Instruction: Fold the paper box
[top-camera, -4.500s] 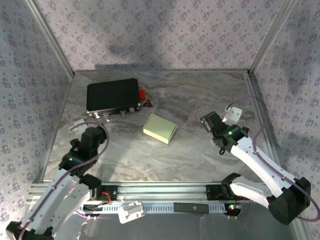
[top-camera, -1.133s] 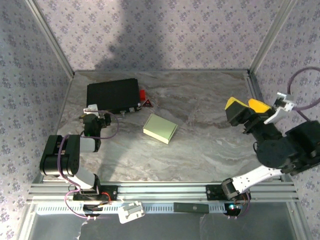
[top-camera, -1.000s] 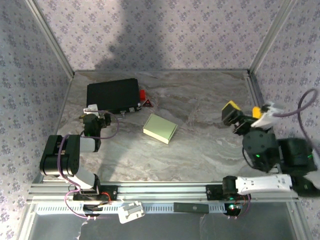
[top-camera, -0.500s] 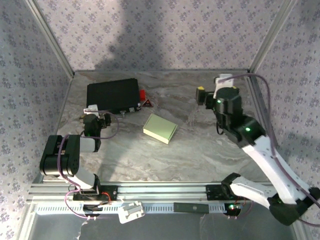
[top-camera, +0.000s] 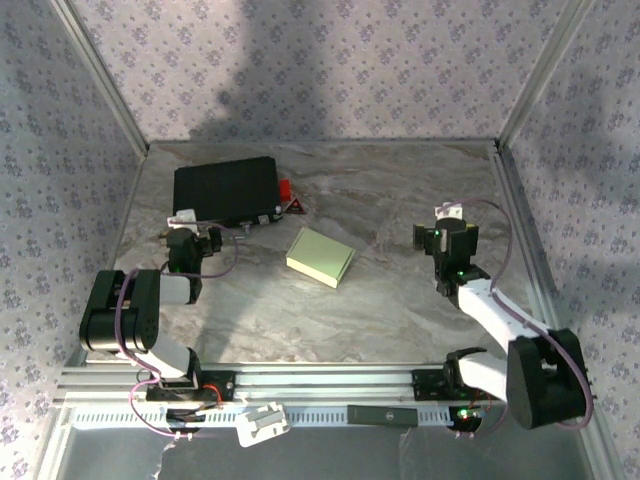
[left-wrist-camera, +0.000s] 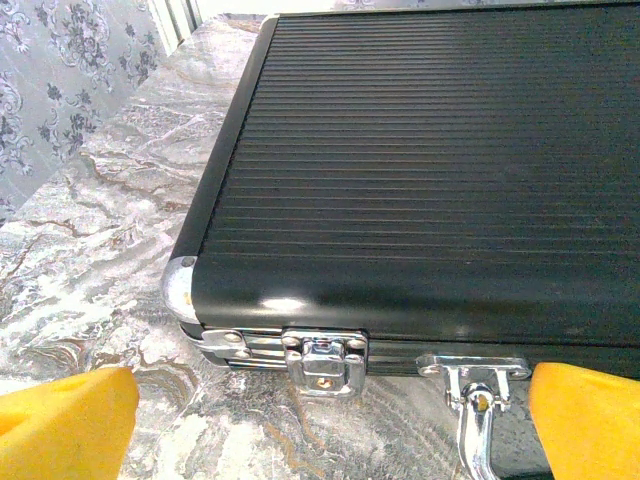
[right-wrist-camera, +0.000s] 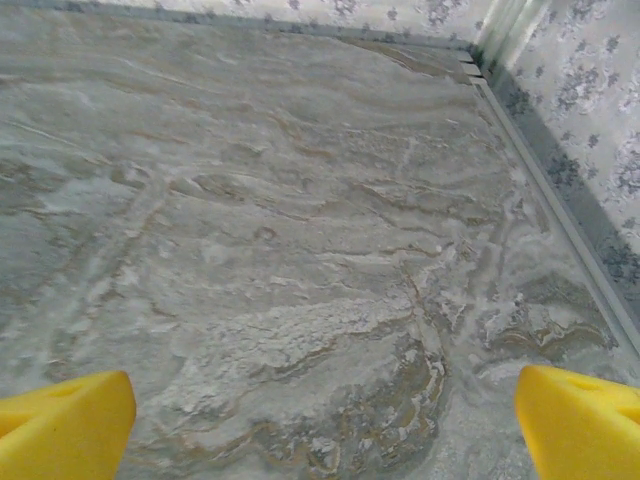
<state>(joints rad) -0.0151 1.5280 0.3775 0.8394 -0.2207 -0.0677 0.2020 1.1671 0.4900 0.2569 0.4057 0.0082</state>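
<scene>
The right tool (right-wrist-camera: 320, 418), jaws released wide, has swung back down over the bare table (top-camera: 400, 300), well right of the paper box (top-camera: 320, 257), which lies unmoved mid-table as a closed flat box; the left tool (left-wrist-camera: 325, 420), equally spread, stays facing the latched black case (top-camera: 225, 190), contents unseen, suggesting the folding is finished

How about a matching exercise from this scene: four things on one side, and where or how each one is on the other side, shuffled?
1. paper box
2. black case
3. left pincer
4. right pincer

A. open, over bare marble on the right
B. far left of the table
C. open, close up to the case's latched side
D. lying flat, mid-table

Pairs: 1-D, 2-B, 3-C, 4-A
</scene>
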